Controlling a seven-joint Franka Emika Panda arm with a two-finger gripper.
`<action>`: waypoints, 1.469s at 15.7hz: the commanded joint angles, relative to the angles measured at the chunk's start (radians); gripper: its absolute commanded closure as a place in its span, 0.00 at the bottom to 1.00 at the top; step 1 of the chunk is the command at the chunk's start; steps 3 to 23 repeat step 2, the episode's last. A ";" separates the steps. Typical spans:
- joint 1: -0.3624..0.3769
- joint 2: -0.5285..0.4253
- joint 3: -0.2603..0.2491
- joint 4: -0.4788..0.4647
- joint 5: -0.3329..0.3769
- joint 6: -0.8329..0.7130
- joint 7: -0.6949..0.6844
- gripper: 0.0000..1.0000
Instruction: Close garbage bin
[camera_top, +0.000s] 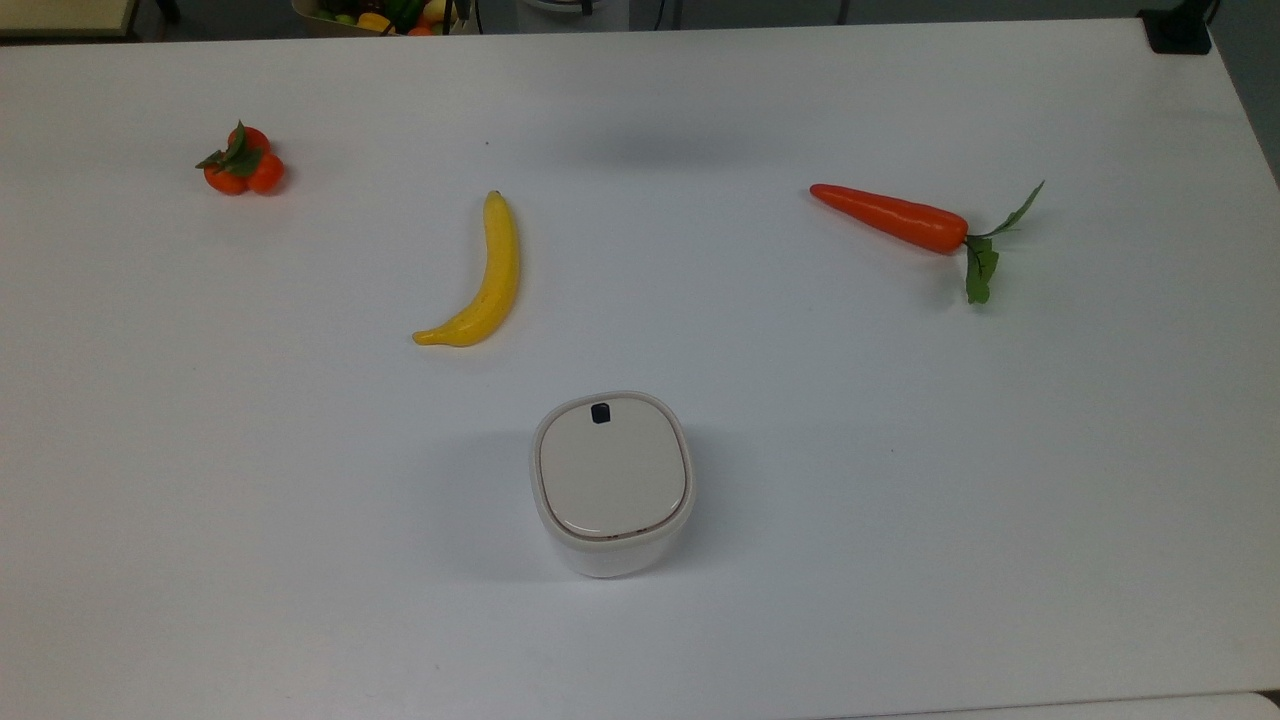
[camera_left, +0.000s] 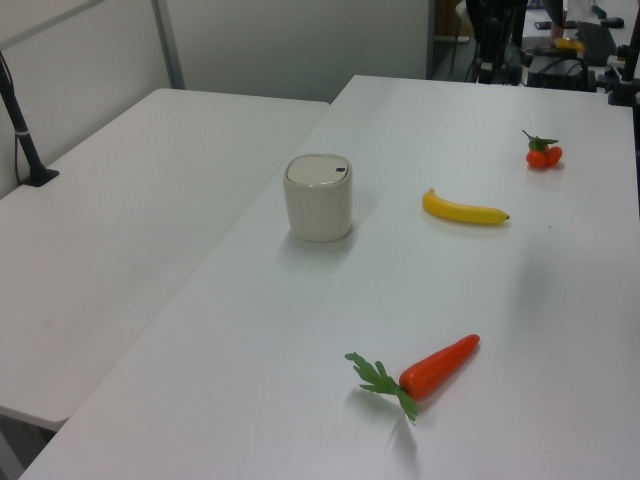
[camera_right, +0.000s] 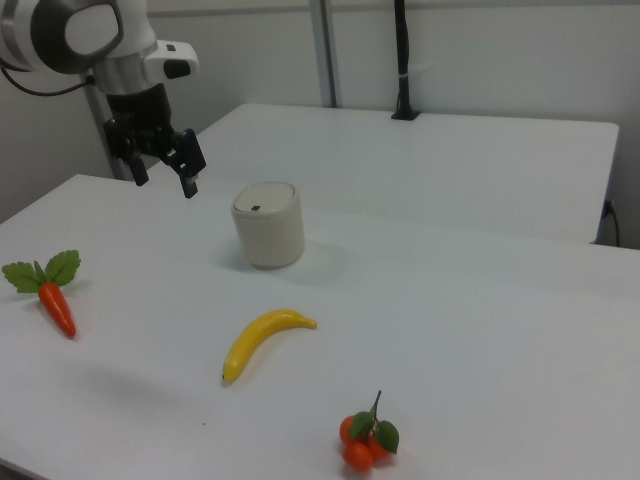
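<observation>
The garbage bin (camera_top: 612, 480) is a small white tub with a beige lid lying flat on its rim and a black button at the lid's far edge. It stands upright on the white table (camera_top: 900, 500), also seen in the left view (camera_left: 318, 197) and the right view (camera_right: 268, 224). My gripper (camera_right: 164, 185) hangs in the air at the right view's left of the bin, well above the tabletop and apart from the bin. It is open, with nothing between its fingers.
A yellow banana (camera_top: 482, 276) lies beyond the bin, an orange carrot (camera_top: 890, 218) toward the top view's right, and a cluster of tangerines (camera_top: 242, 165) at the top view's far left. A second white table (camera_left: 120, 250) adjoins on the left view's left.
</observation>
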 joint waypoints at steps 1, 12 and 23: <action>0.023 -0.007 -0.025 -0.015 0.013 0.039 -0.010 0.00; 0.023 -0.007 -0.023 -0.017 0.013 0.039 -0.010 0.00; 0.023 -0.007 -0.023 -0.017 0.013 0.039 -0.010 0.00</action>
